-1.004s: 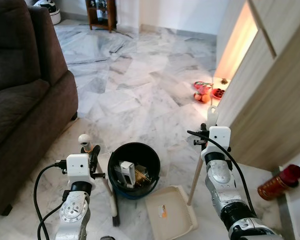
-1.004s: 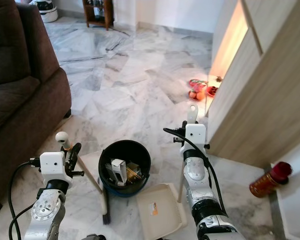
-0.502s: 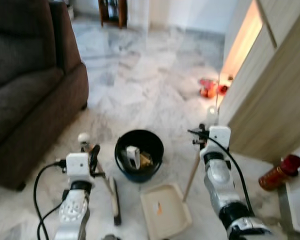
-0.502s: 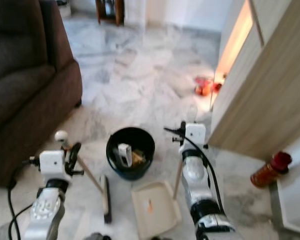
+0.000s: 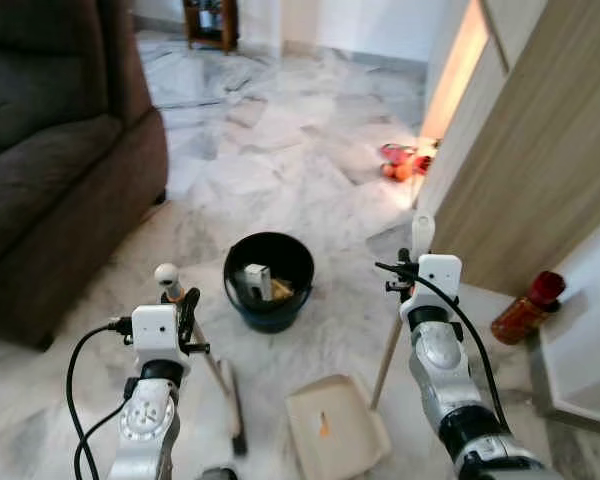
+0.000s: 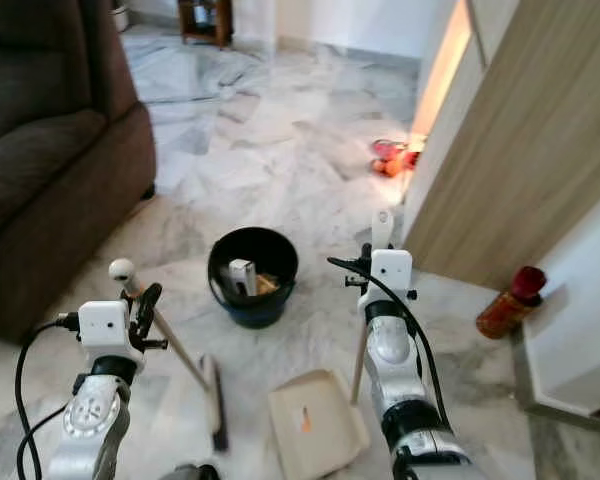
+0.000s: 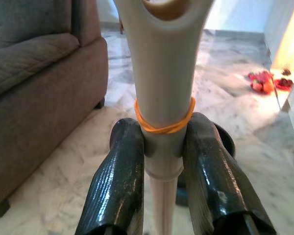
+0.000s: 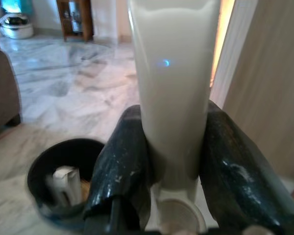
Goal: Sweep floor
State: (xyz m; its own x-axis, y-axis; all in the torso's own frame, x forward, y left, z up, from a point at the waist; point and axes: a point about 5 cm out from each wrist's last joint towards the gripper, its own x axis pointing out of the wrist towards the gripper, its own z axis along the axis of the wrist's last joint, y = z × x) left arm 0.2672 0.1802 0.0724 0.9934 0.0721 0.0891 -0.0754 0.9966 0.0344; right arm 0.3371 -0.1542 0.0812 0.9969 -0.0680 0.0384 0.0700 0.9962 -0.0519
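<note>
Left pincer [image 7: 161, 156] clamps the cream broom [image 5: 215, 375] handle, bristles on the marble floor [image 5: 280, 180]. Right pincer [image 8: 174, 156] grips the dustpan [image 5: 335, 430] pole, its cream tray lying flat beside the black bucket [image 5: 270, 282].

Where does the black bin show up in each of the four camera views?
Left eye: black bin at centre, on the marble floor.
Right eye: centre-left.
Left wrist: a dark sliver behind the left end effector.
Right wrist: beside the right end effector.
Shared landmark: brown sofa.
</note>
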